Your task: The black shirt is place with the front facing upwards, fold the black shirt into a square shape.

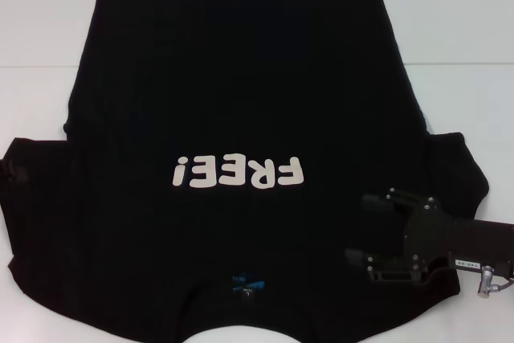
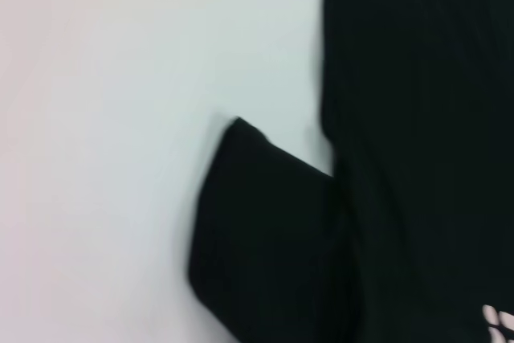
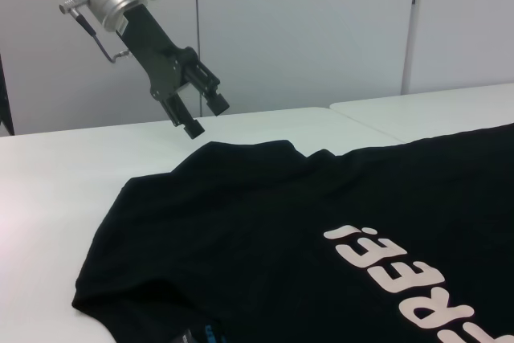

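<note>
Shirt: black shirt [image 1: 241,94] flat on white worktop [image 1: 40,30]
Writing: "FREE!" [image 1: 238,172], blue neck label [image 1: 247,284]
Right gripper [image 1: 359,228]: spread, over shirt
Left gripper [image 3: 205,115]: spread, above sleeve

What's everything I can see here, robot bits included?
Shirt: one, black, spread flat face up on the table, collar nearest the robot.
Lettering: one word, white, "FREE!", on the chest.
Neck label: one, blue, inside the collar.
Table: white, under the shirt.
Wall panels: pale, behind the table.
Right gripper: one, black, open, over the shirt's right shoulder.
Left gripper: one, black, open, above the left sleeve.
</note>
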### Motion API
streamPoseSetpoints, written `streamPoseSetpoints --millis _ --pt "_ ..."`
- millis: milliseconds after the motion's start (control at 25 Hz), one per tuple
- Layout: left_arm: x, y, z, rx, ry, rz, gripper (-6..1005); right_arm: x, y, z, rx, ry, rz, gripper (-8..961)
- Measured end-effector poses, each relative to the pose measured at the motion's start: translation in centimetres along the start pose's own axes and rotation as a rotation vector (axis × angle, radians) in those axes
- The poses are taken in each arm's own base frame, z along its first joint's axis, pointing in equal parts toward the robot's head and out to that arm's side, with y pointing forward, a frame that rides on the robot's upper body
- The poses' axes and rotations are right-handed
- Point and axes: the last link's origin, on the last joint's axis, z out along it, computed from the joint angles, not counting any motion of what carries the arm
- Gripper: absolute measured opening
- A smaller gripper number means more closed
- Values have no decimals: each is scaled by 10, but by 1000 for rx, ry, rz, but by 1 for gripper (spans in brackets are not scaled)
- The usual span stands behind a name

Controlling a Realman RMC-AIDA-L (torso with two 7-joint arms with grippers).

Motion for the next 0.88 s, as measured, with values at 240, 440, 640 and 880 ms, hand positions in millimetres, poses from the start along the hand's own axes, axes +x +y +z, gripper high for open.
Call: streamPoseSetpoints --millis 240,440,640,880 --pt "1 -5 5 40 10 -3 882 0 0 0 0 1 -1 922" --pt "-1 -5 13 46 -4 -4 877 0 0 0 0 1 -2 922" --pt "0 -5 15 52 5 -2 871 0 0 0 -1 0 -1 922" --pt "-2 -5 18 52 5 -5 865 0 1 -1 -1 -1 0 921"
